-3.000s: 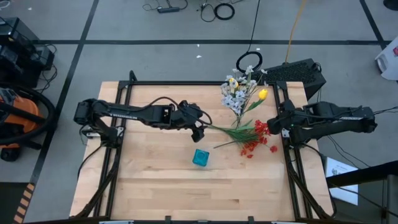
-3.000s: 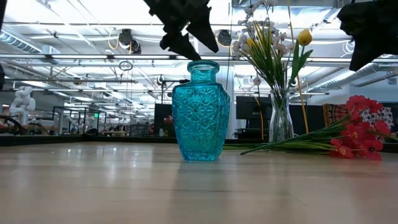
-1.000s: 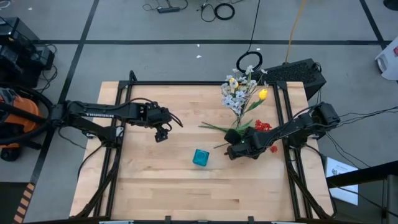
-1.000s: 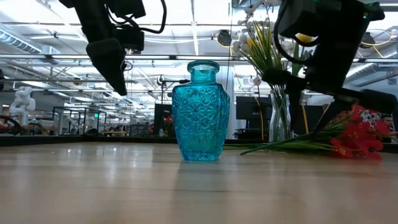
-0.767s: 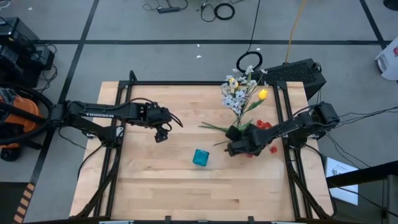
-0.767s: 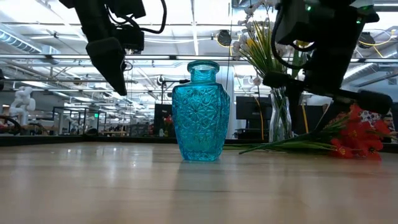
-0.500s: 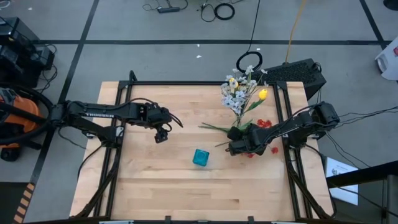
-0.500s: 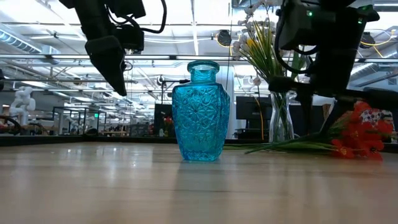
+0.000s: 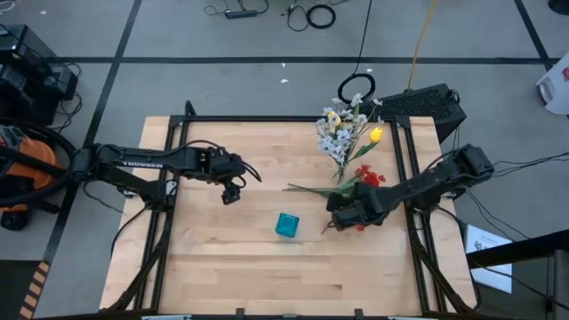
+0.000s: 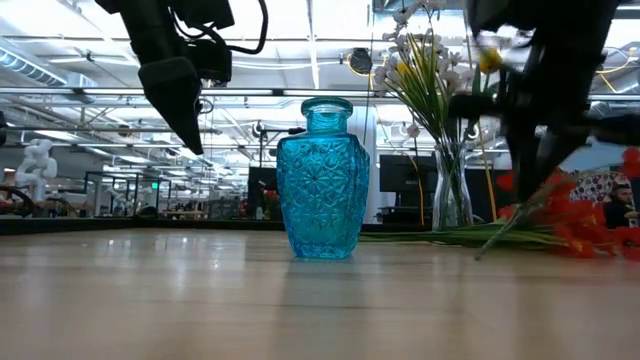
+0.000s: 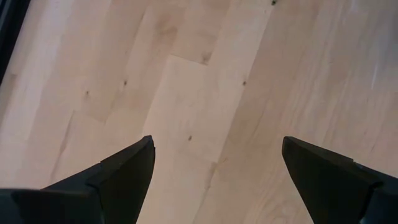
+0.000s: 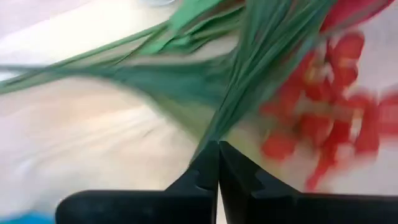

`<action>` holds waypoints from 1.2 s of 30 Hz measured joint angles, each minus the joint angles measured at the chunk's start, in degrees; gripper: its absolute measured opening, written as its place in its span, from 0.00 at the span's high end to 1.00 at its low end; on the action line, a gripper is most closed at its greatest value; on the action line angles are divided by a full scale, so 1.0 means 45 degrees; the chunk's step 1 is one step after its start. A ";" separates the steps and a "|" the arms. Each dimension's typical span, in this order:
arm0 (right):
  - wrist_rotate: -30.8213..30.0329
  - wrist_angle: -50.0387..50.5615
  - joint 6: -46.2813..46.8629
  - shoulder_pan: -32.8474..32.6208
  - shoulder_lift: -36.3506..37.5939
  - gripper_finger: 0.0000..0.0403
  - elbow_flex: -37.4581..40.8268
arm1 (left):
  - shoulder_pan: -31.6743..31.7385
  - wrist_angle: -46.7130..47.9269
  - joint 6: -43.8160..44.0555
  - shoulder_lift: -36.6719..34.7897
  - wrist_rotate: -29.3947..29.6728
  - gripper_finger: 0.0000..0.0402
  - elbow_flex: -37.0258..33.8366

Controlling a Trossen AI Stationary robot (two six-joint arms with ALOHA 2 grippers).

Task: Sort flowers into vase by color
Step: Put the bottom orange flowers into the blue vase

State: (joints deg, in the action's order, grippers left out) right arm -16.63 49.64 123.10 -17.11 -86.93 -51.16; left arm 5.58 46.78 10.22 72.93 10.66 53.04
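A blue glass vase (image 9: 286,225) (image 10: 322,180) stands upright in the middle of the table. Behind it to the right a clear vase (image 10: 452,195) holds whitish blossoms and a yellow tulip (image 9: 375,135). Red-blossomed flowers (image 9: 366,178) (image 10: 575,225) with long green stems lie on the table to the right of the blue vase. My right gripper (image 9: 331,216) (image 12: 217,163) is shut on some of these stems. My left gripper (image 9: 230,194) (image 11: 217,140) hangs open above bare wood, left of the blue vase. My right gripper pinches a bundle of green stems (image 12: 230,118) between its two fingers, close to the red blossoms (image 12: 311,124). It comes from above, pointing down. In the low view a stem (image 10: 500,232) slants down from the gripper toward the table; the view is blurred.
More green stems (image 9: 307,188) lie flat on the wood between the blue vase and the clear vase. A black frame (image 9: 182,133) borders the table. Bare wood (image 9: 267,276) stretches along the near side, in front of the blue vase.
My right gripper has come down over the stems of the red flowers, shut on them and pulled them up. The held stems now slant off the table, and the red blossoms have shifted. The left arm has moved left and down, away from the blue vase.
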 joint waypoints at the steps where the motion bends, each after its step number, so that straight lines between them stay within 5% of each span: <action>1: -0.0211 0.0227 0.0061 -0.0218 0.0196 1.00 -0.0162 | 0.0000 -0.0002 0.0005 0.0000 -0.0005 0.12 0.0000; 5: -0.0994 0.2011 -0.0382 -0.1017 0.0777 1.00 -0.1110 | 0.0005 -0.0029 0.0005 0.0000 -0.0005 0.12 0.0000; 11: -0.0236 0.4247 -0.3405 -0.1607 0.1198 1.00 -0.2259 | 0.0005 -0.0716 0.0838 0.0000 -0.0002 0.12 0.0000; 20: -0.0878 0.4016 -0.0665 -0.1184 0.0599 0.96 -0.2286 | 0.0005 -0.1369 0.1738 0.0005 0.0000 0.12 0.0000; 36: 0.0059 0.2925 0.0356 -0.0087 -0.1637 0.65 -0.2248 | -0.0019 -0.1423 0.1802 0.0005 -0.0301 0.12 0.0005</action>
State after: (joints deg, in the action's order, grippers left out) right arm -16.36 62.81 124.70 -17.50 -94.29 -61.28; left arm 5.50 40.38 18.33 72.95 9.30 53.06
